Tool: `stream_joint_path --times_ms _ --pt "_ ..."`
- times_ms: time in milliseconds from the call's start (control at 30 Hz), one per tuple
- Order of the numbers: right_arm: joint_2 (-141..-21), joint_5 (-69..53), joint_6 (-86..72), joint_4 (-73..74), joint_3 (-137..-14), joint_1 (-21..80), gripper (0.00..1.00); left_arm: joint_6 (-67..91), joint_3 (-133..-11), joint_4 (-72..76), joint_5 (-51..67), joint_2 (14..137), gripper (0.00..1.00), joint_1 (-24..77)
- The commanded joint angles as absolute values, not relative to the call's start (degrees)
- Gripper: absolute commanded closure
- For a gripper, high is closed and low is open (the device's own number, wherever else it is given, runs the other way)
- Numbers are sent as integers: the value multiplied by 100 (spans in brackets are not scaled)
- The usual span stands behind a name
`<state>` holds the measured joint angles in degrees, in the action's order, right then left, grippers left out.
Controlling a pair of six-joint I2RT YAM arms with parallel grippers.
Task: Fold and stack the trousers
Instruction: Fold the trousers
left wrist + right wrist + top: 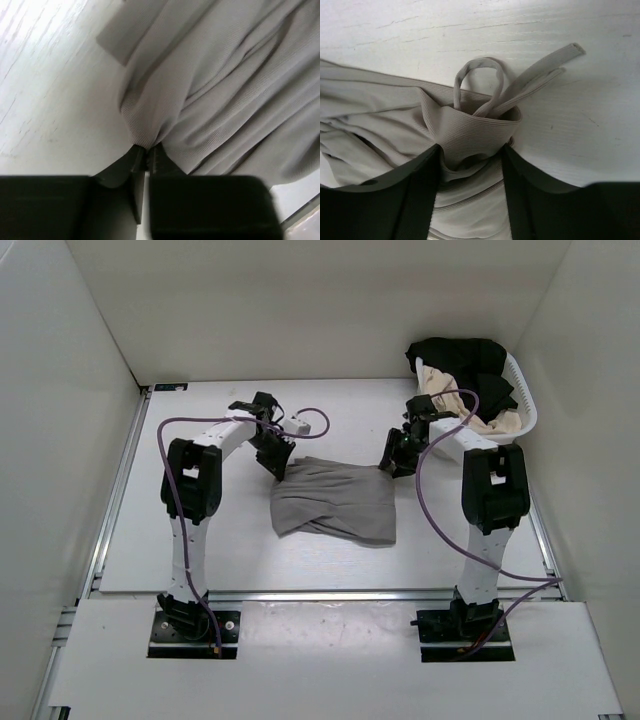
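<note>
Bench point(200, 550): a white surface walled on three sides, with the two arms reaching in from its near edge.
Trousers point(335, 502): a taupe-grey pair lying in a loose, rumpled heap at the middle of the bench, between the two arms, partly doubled over and not yet a tidy fold.
Handling: the thin, fine-ribbed cloth looks light and limp. It will likely sag and drag from any single pinch and slide easily on the smooth bench, and it is in no danger of breaking.
Where to hold: the two far corners look the best purchase, and the thicker waistband should slip less than the bare leg cloth. Both corners raised together would keep the fold square.
Basket point(522, 425): a white one at the far right corner, well apart from the trousers, holding a black garment point(460, 355) over a beige-cream garment point(450, 390).
Left tool point(146, 150): narrowed almost to nothing, its jaws pinching a small peak of cloth at the heap's far left edge, so that creases fan out from the pinch.
Right tool point(471, 150): about half wide at the far right corner, with a thick bunched fold of waistband filling the gap and touching both jaws, and not yet gripped.
Drawstring point(475, 75): a flat cord of the same grey, looped just beyond the right tool, its loose ends resting on the bench.
</note>
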<state>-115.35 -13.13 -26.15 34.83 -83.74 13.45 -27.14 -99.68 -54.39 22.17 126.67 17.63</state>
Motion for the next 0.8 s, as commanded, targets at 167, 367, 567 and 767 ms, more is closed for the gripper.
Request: stream_joint_path --times_ms 167,367,567,767 --pt "-11312 -1714 -2171 3639 -8437 1257 92 -2443 -10484 -5335 2681 12078 86 1863" --pt "-11092 -1889 -2232 3744 -8630 959 100 -2391 -10933 -5230 2479 11558 86 1978" --pt "-11363 -2048 -2049 3954 -8999 844 100 -2215 -11012 -5080 2075 11864 86 2030" --pt "-12128 -1873 -1942 4183 -9614 677 99 -1934 -12083 -4756 1303 13191 57 2030"
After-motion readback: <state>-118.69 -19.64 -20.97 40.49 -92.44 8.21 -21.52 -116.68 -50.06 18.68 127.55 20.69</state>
